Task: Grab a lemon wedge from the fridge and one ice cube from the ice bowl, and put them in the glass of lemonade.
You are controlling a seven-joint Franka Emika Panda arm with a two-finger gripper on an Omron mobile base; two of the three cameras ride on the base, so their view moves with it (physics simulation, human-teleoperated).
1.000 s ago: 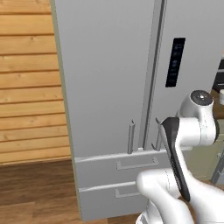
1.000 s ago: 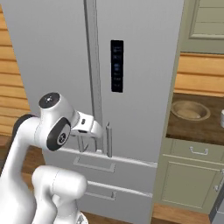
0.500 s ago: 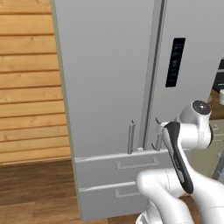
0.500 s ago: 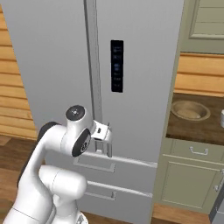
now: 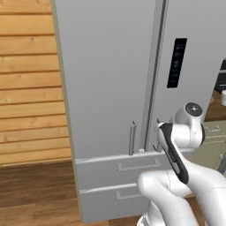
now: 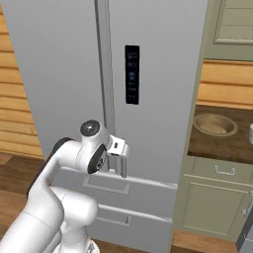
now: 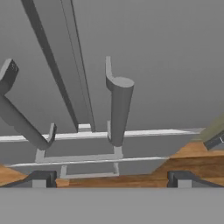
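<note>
My pincer (image 7: 109,179) is spread, empty, just short of the right door's grey bar handle (image 7: 117,109) on the tall light-grey fridge (image 5: 110,79). Risk: tips straddle off-centre and slip off on the pull. Doors shut, contents hidden. Tan bowl (image 6: 215,124) sits on the counter, right of the pincer.

Tall light-grey fridge (image 5: 106,79) stands with doors closed.

Facing the fridge (image 6: 163,84) head-on, both doors closed, two handles flanking the centre seam, two drawers stacked beneath. Tool (image 6: 120,150) sitting right at the right-hand handle (image 7: 117,109), left handle (image 5: 132,137) just beside. Counter (image 6: 203,144) standing to the fridge's right, carrying the ice bowl (image 6: 215,124), cabinet (image 6: 210,202) below.
</note>
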